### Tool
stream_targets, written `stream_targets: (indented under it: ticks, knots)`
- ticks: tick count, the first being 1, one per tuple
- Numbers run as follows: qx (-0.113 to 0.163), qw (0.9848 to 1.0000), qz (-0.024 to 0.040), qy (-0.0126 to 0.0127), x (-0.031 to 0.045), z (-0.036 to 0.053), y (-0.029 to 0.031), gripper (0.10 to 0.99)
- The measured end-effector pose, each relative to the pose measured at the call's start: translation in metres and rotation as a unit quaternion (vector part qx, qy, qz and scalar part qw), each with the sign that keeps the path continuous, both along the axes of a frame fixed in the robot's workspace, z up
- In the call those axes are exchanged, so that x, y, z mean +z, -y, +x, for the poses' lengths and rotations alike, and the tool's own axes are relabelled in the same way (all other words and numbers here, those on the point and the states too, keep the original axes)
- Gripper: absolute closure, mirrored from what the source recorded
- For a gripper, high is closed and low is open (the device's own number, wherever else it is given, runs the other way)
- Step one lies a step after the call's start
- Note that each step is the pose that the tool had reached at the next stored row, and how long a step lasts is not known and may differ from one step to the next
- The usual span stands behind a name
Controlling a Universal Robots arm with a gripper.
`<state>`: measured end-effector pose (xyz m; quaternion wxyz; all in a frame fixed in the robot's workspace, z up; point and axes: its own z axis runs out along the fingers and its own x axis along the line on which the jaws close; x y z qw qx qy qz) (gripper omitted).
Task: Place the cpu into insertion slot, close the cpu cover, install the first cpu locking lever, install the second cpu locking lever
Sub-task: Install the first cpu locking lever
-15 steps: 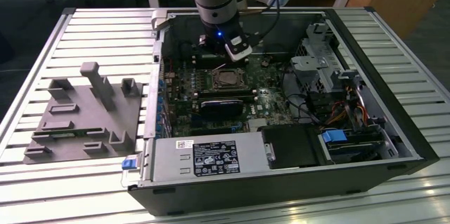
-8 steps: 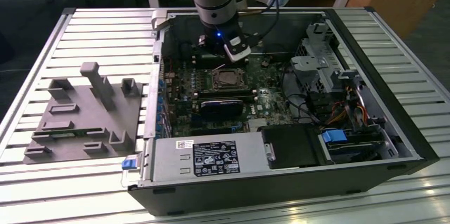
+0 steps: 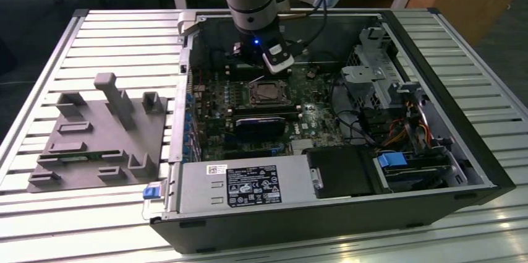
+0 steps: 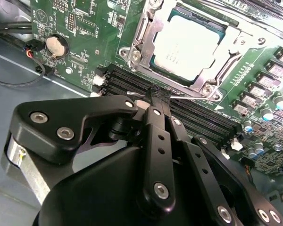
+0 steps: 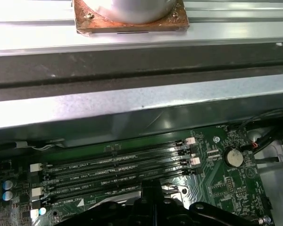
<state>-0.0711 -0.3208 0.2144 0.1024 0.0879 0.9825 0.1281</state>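
My gripper (image 4: 156,94), fingers together, meets locking lever (image 4: 188,95) at 12 o'clock of cpu cover (image 4: 144,35), exterior view; cpu (image 4: 188,44) seated. Lever looks thin, stiff, springy: I'd hold near free end.

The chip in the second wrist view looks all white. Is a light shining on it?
Yes: in the second wrist view, glare washes out the chip and its metal top; in the exterior view, the bare table slats gleam too.

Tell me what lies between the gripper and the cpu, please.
In the second wrist view, the gripper hangs over the black memory slots. Between it and the cpu lie part of a slot and the near rim of the cpu cover.
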Motion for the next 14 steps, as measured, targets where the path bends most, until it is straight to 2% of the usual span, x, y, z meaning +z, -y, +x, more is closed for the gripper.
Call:
stream_targets:
  ticks: [14]
  knots:
    - [0.0,1.0,0.0001,0.0004,-0.0014,-0.0008,-0.0056,0.984]
